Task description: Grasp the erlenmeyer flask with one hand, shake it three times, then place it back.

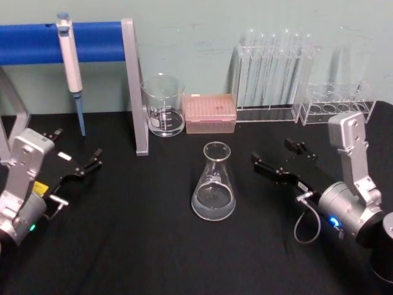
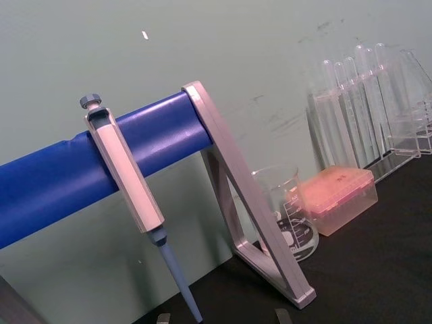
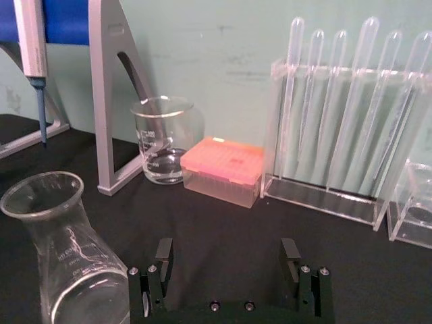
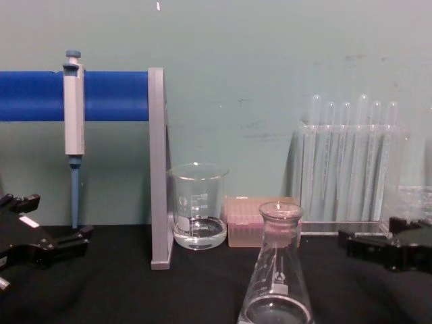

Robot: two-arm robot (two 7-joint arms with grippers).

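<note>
Glass neck of the erlenmeyer flask (image 1: 214, 182) is best approached level by the spread right gripper (image 1: 275, 157), jaws straddling it; left gripper (image 1: 72, 155) parked, spread.

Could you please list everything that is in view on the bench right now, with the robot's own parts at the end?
flask: one, clear glass, a little clear liquid, upright at the middle of the black table.
beaker: one, clear glass, at the back beside the stand's grey leg.
tip box: one, pink, just right of the beaker.
tube rack: one, clear, holding tall tubes, back right.
small rack: one, clear, at the far right of the back row.
pipette: one, white and blue, hanging from the stand.
stand: one, blue bar on grey legs, back left.
left gripper: black, low at the left, away from the flask.
right gripper: black, open, just right of the flask, not touching it.
</note>
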